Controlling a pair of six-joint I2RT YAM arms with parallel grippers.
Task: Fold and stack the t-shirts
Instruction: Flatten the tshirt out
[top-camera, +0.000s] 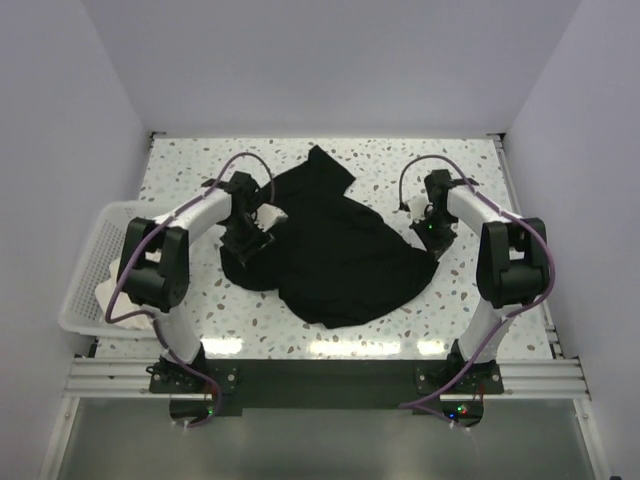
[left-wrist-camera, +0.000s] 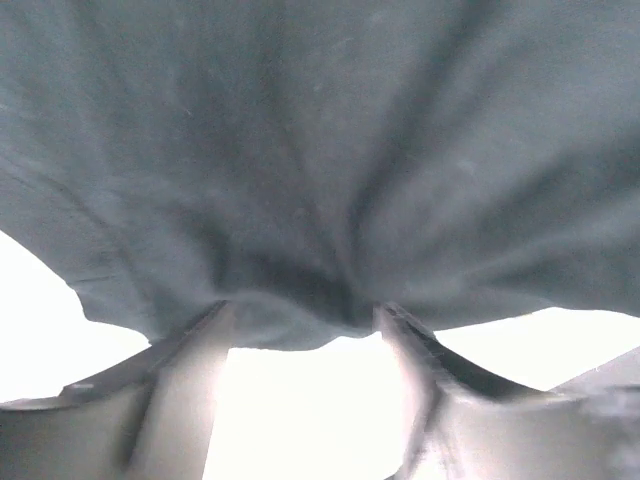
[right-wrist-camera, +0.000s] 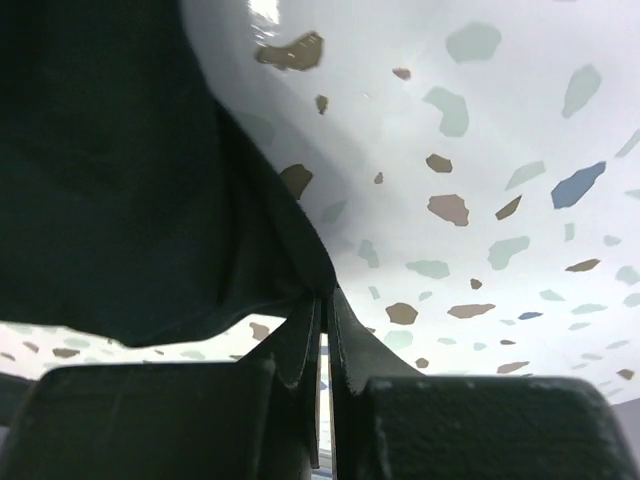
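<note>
A white tabletop (top-camera: 470, 180) flecked with brown, grey and blue chips is carrying a black t-shirt (top-camera: 340, 250), which is lying crumpled across its middle, one narrow part pointing toward the far edge and the broad rounded body spreading toward the near edge. Overhead light is glaring off the bare surface along the front. A white lattice basket (top-camera: 85, 270) is sitting at the left edge near the front corner, apart from the shirt. Seen from the right wrist, the shirt's right edge is hanging just clear of the speckled surface
</note>
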